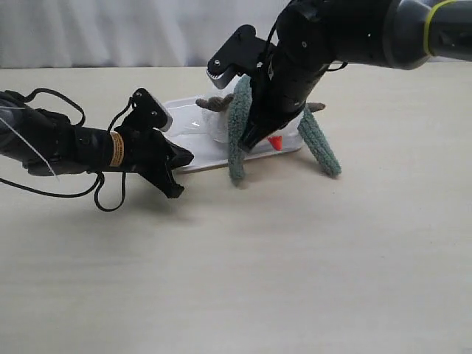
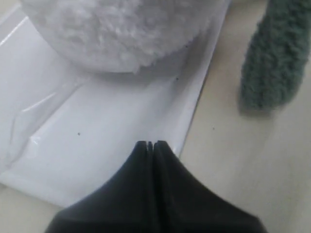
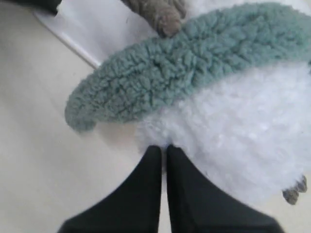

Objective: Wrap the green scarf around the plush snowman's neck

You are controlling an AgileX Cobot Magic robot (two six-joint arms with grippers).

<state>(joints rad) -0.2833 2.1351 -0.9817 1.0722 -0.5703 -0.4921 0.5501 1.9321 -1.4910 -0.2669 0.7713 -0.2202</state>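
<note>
Nearest on the table (image 1: 236, 295): left pincer (image 1: 186, 157), closed tight on nothing, tips over the white tray (image 2: 97, 145) edge. Beyond, right pincer (image 1: 247, 141), closed and empty too, nosing the plush snowman (image 3: 243, 126) lying on that tray, green scarf (image 1: 237, 140) draped across it, both ends trailing. Risk: nudging the plush and sliding the loose scarf off. Only from the right wrist: scarf band snug against fur; from outside, mostly hidden.

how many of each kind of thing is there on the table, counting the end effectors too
fuzzy grey-green knit scarf: 1
fluffy white plush snowman: 1
flat white plastic tray: 1
black end effectors: 2 (left end effector, right end effector)
total: 5
</note>
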